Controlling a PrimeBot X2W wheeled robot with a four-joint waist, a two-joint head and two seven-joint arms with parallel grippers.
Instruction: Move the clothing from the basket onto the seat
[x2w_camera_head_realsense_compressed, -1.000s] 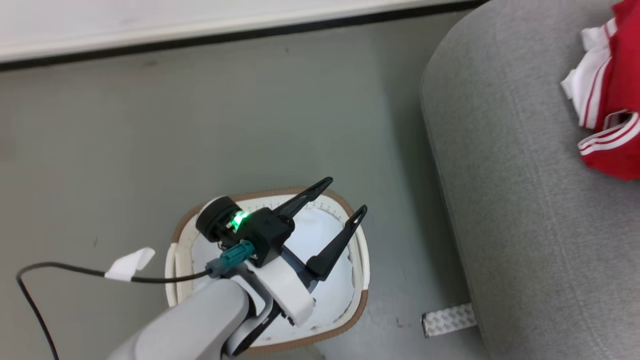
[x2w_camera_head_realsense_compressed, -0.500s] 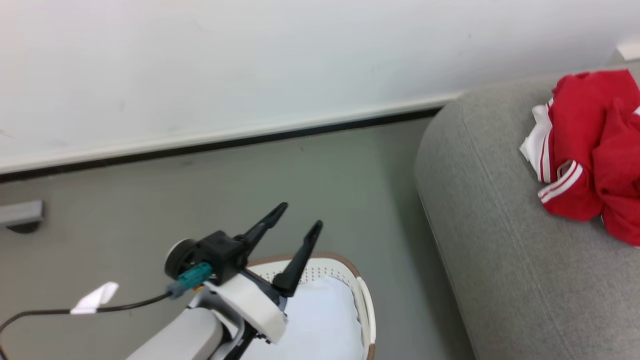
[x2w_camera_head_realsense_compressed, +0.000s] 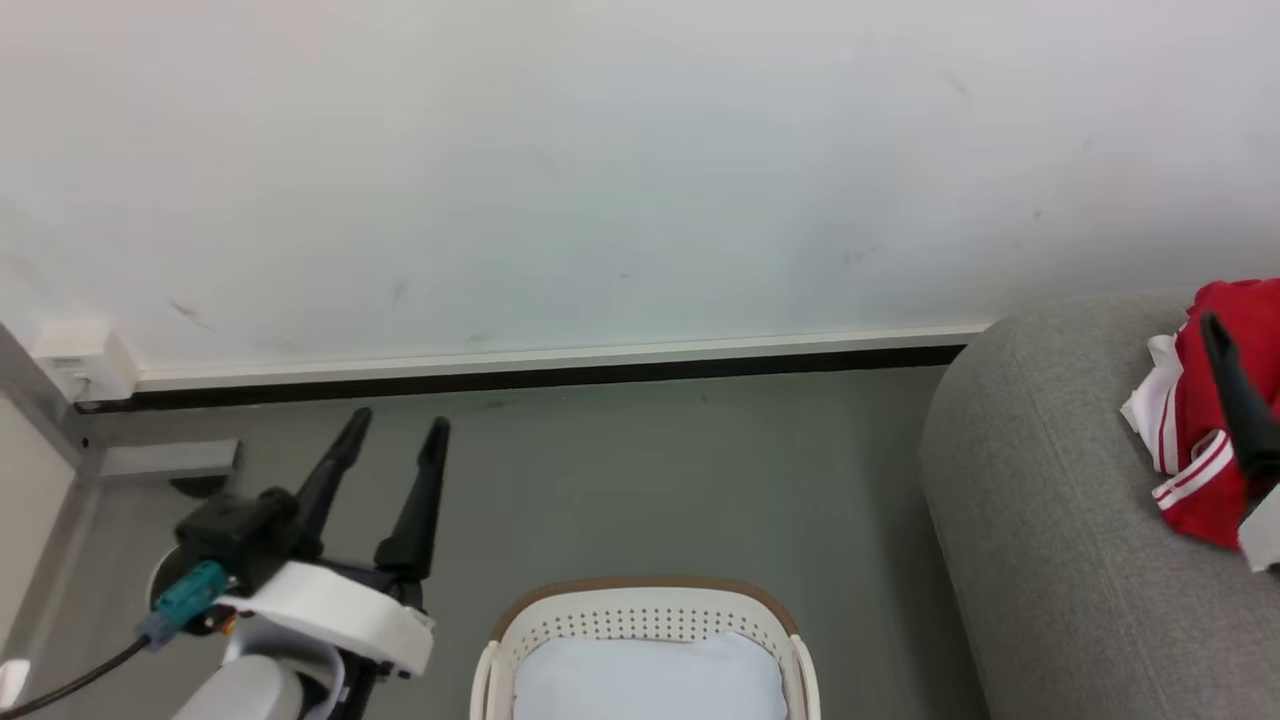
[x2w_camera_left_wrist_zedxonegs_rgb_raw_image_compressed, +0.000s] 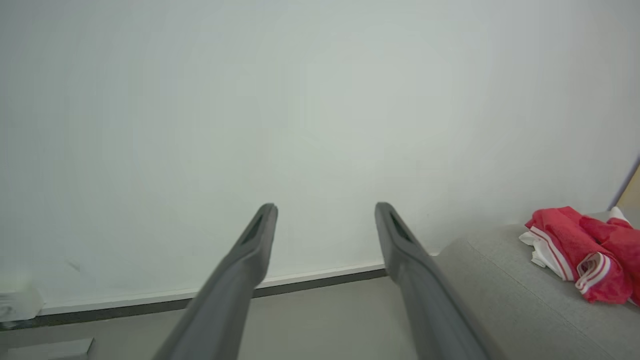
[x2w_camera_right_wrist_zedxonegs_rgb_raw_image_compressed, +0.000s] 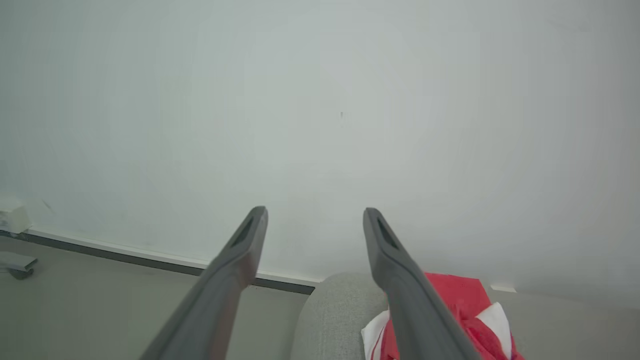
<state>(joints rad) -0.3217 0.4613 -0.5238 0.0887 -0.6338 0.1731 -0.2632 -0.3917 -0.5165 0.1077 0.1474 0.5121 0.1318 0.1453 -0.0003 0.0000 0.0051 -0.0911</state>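
The clothing (x2w_camera_head_realsense_compressed: 1195, 430), bright red with white and striped trim, lies bunched on the grey seat (x2w_camera_head_realsense_compressed: 1050, 520) at the right. The cream basket (x2w_camera_head_realsense_compressed: 645, 588) with its brown rim stands on the floor at the bottom centre and holds a plain white sheet (x2w_camera_head_realsense_compressed: 650, 680). My left gripper (x2w_camera_head_realsense_compressed: 396, 425) is open and empty over the floor, left of the basket. One dark finger (x2w_camera_head_realsense_compressed: 1235, 400) of my right gripper rises in front of the clothing. The left wrist view shows the left gripper (x2w_camera_left_wrist_zedxonegs_rgb_raw_image_compressed: 326, 207) facing the wall, clothing (x2w_camera_left_wrist_zedxonegs_rgb_raw_image_compressed: 575, 250) far right. The right gripper (x2w_camera_right_wrist_zedxonegs_rgb_raw_image_compressed: 315, 211) stands open above the clothing (x2w_camera_right_wrist_zedxonegs_rgb_raw_image_compressed: 460, 300).
A pale wall with a white and black baseboard (x2w_camera_head_realsense_compressed: 550, 365) runs across the back. A grey metal bar with a caster (x2w_camera_head_realsense_compressed: 170, 462) and a small white box (x2w_camera_head_realsense_compressed: 85, 355) sit at the far left. Grey floor lies between basket and seat.
The camera has tilted up, so the wall now takes up most of the picture. My left gripper has come away from over the basket to its left. A right finger has come into view.
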